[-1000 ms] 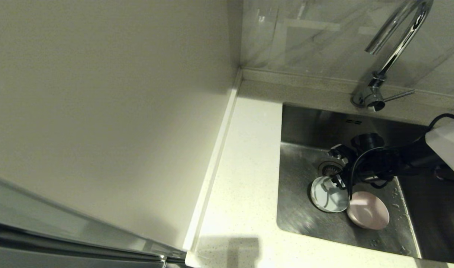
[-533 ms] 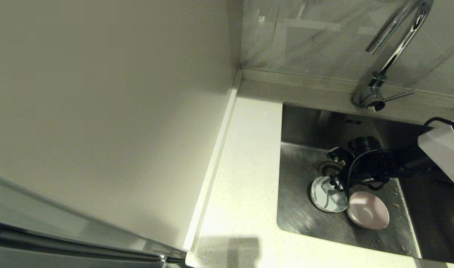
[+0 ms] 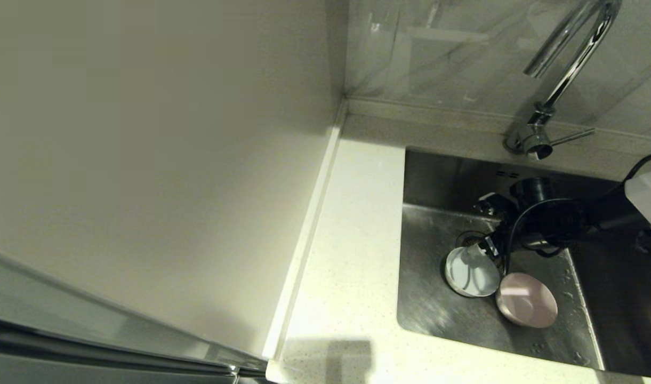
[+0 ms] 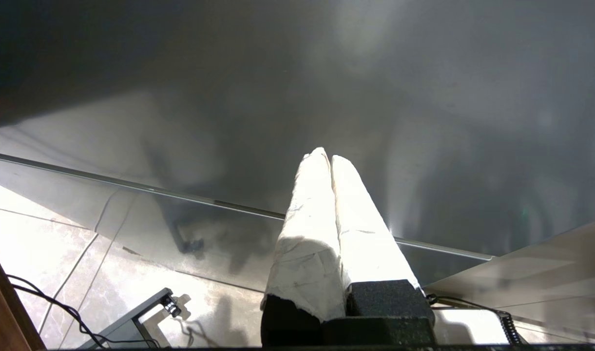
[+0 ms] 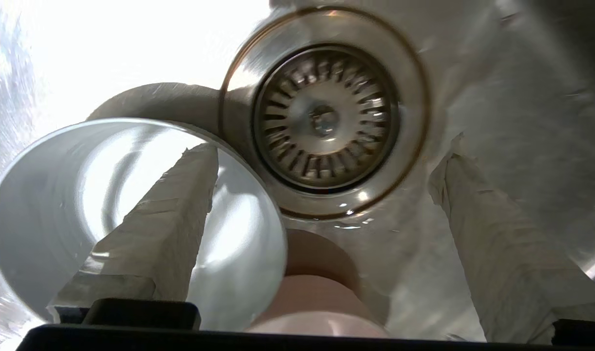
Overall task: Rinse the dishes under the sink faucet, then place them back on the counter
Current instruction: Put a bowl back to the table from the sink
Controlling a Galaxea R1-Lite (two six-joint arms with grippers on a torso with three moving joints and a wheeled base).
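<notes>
Lower right, right end effector spread over blue bowl in sink; no rinsing visible, bench bare.

Faucet: top of gooseneck cut off by upper edge, head view. Right arm runs out at the right edge, so we see only part of it. Drain strainer mostly hidden behind right gripper and the pale blue bowl in head view. Pink bowl cut by wrist-cam housing; rim partly visible there. Sink right portion too dark to read. Third bowl: we can't locate it.
</notes>
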